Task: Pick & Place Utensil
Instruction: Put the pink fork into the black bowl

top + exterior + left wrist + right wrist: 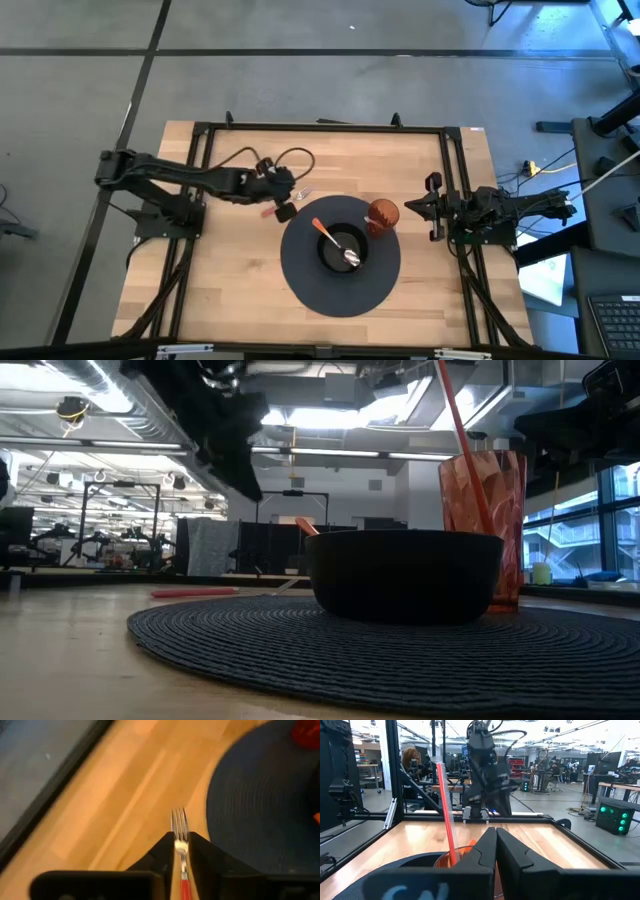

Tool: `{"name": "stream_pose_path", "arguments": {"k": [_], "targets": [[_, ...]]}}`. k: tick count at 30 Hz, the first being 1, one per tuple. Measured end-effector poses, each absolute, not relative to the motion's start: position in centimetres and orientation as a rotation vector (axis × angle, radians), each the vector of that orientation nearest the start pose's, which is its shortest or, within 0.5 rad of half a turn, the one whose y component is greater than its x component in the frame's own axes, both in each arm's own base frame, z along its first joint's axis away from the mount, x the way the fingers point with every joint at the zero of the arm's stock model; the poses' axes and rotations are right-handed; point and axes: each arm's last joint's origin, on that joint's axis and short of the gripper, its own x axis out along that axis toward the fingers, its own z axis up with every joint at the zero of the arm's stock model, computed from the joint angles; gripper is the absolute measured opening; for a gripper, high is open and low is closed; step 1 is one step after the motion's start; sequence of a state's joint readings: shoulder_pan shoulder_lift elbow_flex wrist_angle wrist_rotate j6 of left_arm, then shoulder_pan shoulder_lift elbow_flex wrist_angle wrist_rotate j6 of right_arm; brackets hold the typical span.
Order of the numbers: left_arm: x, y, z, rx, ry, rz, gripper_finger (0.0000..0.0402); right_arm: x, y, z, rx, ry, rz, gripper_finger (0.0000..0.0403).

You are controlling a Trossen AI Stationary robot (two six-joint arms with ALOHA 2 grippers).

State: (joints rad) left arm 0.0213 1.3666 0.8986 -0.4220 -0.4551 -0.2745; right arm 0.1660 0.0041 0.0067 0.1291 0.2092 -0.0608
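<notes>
Here, seen from above, the left gripper (283, 203) hangs over the wooden worktop (220, 270), just beside the upper left edge of the round dark placemat (300, 282). Its own wrist view shows the fingers (205, 852) slightly open above a fork (179, 826) with a red handle: the metal tines lie just beyond the fingertips, on bare wood beside the mat's curved edge. A dark bowl (343, 249) sits at the centre of the placemat and holds a spoon (349, 257) whose orange handle leans out over the bowl's upper left rim. An orange translucent cup (383, 215) stands on the mat at the bowl's upper right, touching or just beside it; in the low view a red straw (458, 430) rises tilted from the cup (485, 520) behind the bowl (405, 572). The same low view shows a red stick-like item (195, 592) lying flat on the worktop to the left of the mat, and the left arm's dark gripper (228, 435) above it. The right gripper (436, 207) waits at the right edge of the worktop, clear of the mat, its fingers (481, 851) pressed together and holding nothing, pointed toward the cup.
</notes>
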Motion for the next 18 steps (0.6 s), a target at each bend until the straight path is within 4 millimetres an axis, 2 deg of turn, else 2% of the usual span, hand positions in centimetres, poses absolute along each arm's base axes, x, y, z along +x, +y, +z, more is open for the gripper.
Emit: {"name": "stream_pose_path", "arguments": {"k": [10,14,18], "targets": [[28.0,3.2,19.3,-0.034,1.066,0.537,0.0191,9.6,1.0,17.8,-0.036,-0.128,-0.047,0.0010],[28.4,3.5,18.0,-0.012,1.126,0.507,0.0221,9.6,1.0,17.8,-0.036,-0.128,-0.047,0.0010],[28.7,4.1,16.5,-0.057,1.199,0.429,0.0232,9.6,1.0,17.8,-0.036,-0.127,-0.047,0.0010]]}}
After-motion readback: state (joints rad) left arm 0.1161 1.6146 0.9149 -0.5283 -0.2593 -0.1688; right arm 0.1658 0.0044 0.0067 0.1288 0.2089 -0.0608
